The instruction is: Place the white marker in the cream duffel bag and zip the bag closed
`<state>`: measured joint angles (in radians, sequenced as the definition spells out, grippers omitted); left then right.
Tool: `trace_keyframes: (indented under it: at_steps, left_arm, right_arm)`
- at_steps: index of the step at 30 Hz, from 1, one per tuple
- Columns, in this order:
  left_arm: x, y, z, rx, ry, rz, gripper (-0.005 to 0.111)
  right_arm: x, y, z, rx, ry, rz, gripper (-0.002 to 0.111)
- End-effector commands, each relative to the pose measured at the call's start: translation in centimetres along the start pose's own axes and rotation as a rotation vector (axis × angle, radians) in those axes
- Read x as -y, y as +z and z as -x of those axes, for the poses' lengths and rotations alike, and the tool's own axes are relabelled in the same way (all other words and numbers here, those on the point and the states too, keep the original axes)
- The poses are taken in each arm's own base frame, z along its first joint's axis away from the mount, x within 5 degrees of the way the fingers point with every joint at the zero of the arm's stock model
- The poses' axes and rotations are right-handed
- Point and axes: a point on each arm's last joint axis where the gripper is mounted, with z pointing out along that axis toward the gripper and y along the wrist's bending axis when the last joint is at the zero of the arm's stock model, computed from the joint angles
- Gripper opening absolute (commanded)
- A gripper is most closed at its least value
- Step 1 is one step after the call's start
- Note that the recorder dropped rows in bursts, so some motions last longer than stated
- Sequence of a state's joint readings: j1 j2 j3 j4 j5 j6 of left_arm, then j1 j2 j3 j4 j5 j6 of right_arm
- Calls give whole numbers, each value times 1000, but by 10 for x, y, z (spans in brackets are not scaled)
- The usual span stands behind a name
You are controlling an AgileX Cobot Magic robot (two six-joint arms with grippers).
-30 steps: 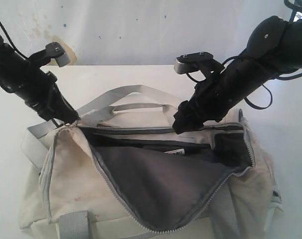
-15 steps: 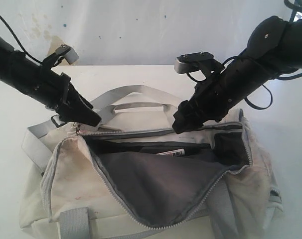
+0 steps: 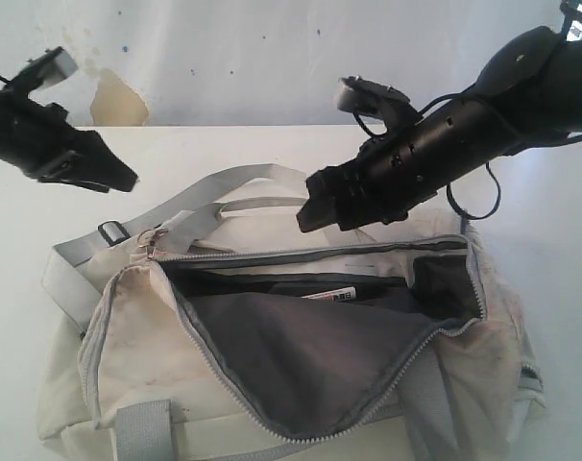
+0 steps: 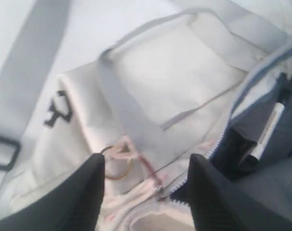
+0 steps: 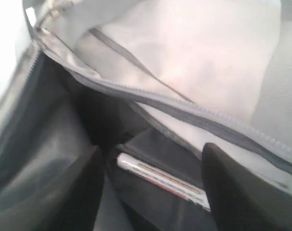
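Plainly, the left tool [image 3: 121, 179] and right tool [image 3: 311, 212] both gape empty, clear of the unzipped cream duffel bag [image 3: 137, 331].

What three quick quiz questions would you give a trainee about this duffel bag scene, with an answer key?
1. True or false: the white marker lies inside the cream duffel bag.
2. Pick one: the bag's main zipper is A) fully shut, B) open, C) out of sight.
3. In a word, what does the right gripper hold?

Key: 1 true; 2 B; 3 nothing, its jaws stand apart and empty above the bag.
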<state>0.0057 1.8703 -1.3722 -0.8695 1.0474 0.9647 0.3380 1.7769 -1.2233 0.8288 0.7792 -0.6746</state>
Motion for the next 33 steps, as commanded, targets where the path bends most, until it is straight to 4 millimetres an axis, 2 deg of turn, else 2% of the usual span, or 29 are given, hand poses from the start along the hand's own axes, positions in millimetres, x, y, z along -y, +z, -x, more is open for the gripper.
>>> trace_keyframes:
  at_steps: [1, 6, 11, 20, 28, 33]
  left_arm:
    - [-15, -21, -12, -71, -233, 106, 54]
    - [-16, -17, -36, -214, -301, 97, 55]
    - [-14, -3, -57, -237, -360, 38, 65]
    - [-13, 18, -75, -109, -373, -32, 66]
    - [-16, 27, -89, -81, -402, 3, 66]
    - [-12, 38, -97, -37, -438, -93, 66]
  right_arm:
    - [-14, 3, 6, 54, 74, 81, 55]
    - [-29, 18, 13, 50, 65, 106, 47]
    - [-36, 39, 29, 59, 105, 151, 47]
    - [-46, 60, 53, 116, 134, 211, 47]
    - [-51, 87, 54, 109, 210, 271, 47]
    - [-51, 95, 55, 134, 231, 260, 47]
